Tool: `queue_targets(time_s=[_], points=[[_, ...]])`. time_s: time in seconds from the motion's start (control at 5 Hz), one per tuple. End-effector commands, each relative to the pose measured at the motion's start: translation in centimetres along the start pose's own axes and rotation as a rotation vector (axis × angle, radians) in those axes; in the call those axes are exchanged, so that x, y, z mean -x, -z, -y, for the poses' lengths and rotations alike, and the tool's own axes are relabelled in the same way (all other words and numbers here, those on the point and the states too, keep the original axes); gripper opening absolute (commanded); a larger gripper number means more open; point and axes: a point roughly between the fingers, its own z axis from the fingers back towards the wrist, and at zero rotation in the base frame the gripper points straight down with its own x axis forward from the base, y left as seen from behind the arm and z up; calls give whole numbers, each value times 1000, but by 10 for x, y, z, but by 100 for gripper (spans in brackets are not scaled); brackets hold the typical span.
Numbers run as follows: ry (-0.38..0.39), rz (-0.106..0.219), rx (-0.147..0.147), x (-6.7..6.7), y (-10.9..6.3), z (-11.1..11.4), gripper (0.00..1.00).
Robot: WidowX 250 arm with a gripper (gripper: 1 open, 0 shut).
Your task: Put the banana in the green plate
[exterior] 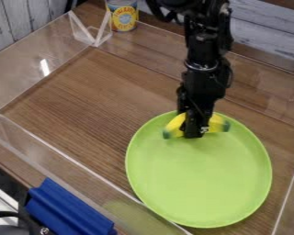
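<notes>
The green plate (pixel 198 179) lies on the wooden table at the lower right, large and round with a shallow rim. At its far rim sits the small yellow banana (pixel 176 123), with more yellow showing on the other side of the fingers. My gripper (pixel 194 125) comes straight down from above and is shut on the banana, its dark fingers straddling the fruit's middle. The banana rests at or just above the plate's surface; I cannot tell whether it touches.
A yellow-labelled can (pixel 122 16) stands at the back beside a clear stand (pixel 91 32). Clear acrylic walls (pixel 27 138) border the table on the left and front. A blue object (pixel 66 213) lies at the lower left outside the wall.
</notes>
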Motion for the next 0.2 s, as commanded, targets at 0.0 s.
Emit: queue_targets(time_s=[0.0], points=[[22,24,-16,-5,-2,3,0]])
